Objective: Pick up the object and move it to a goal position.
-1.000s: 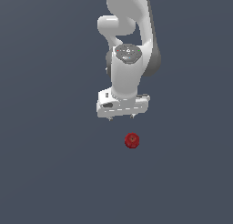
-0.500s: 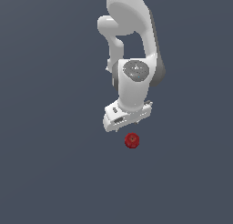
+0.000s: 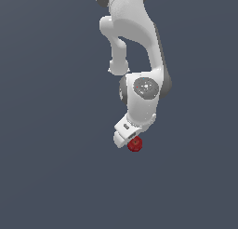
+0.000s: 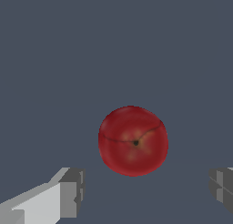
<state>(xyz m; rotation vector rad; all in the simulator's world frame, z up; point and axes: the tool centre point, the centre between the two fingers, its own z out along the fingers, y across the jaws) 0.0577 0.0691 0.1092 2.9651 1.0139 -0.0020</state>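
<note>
The object is a small dark-red round apple (image 3: 135,144) lying on the flat grey surface. In the exterior view the white arm's hand (image 3: 128,130) hangs right over it and covers its upper edge. In the wrist view the apple (image 4: 133,140) is large and close, with a dark dimple in its middle. My gripper (image 4: 145,193) is open. One grey fingertip (image 4: 73,193) and the other (image 4: 221,189) stand wide apart on either side, short of the apple and not touching it.
The plain dark grey surface (image 3: 56,177) fills both views. The white arm (image 3: 135,42) reaches down from the exterior view's top. No other objects show.
The arm has come down and tilted toward the apple. The hand was above and apart from it before; now it overlaps the apple's top edge. The apple has not moved.
</note>
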